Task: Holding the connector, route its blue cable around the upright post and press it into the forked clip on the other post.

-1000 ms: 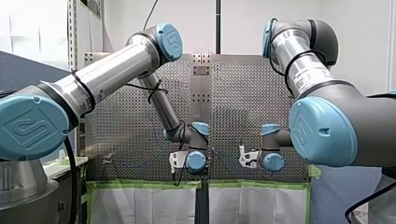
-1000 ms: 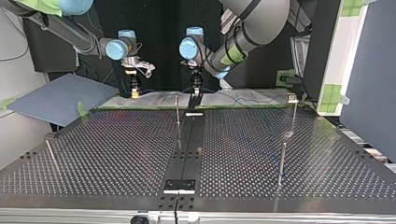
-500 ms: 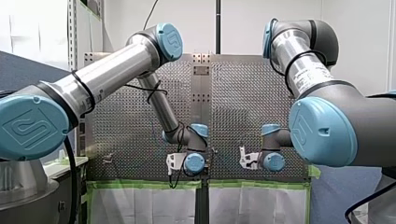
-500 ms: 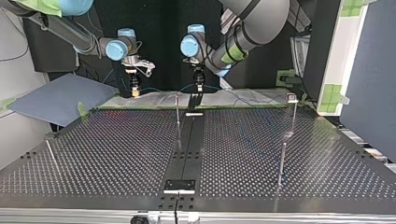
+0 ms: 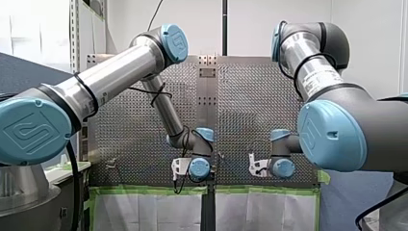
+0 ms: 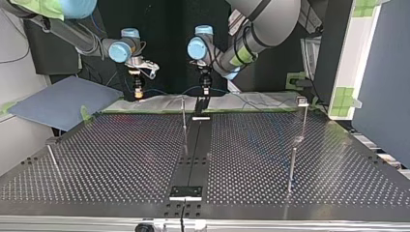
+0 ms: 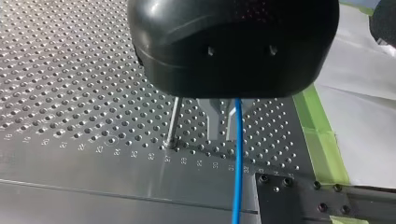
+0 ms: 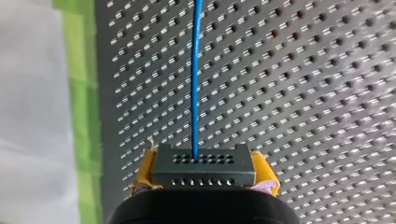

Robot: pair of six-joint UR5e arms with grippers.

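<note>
connector: small dark block point(image 8: 204, 171) with rows of holes in its face. It's pinched between the yellow pads point(image 8: 144, 170) of my right gripper point(image 8: 204, 161), just over the perforated table point(image 6: 121, 154) and close to the green tape point(image 8: 77, 70) along its edge.
blue cable: comes out of the middle of the connector and runs straight ahead over the table point(image 8: 195, 79). In the left wrist view it passes right by my left gripper point(image 7: 222, 135), just beside the upright post point(image 7: 173, 119).
handling, my guess: the cable looks thin, light and floppy, so it'll only go where tension pulls it. The connector is the rigid bit and the obvious place to hold, by its flat sides like it is now. I'd go easy on tugging where the cable enters the block.
left gripper: black housing sitting right at the cable. Can't tell if it's clamped on it or just alongside.
hard to see: the forked clip. The thin post with a small head point(image 6: 302, 101) at the top view's right might carry it, but it's too small to say. The cable run between the two grippers barely shows in the top view. In the front view the arms block both grippers.
</note>
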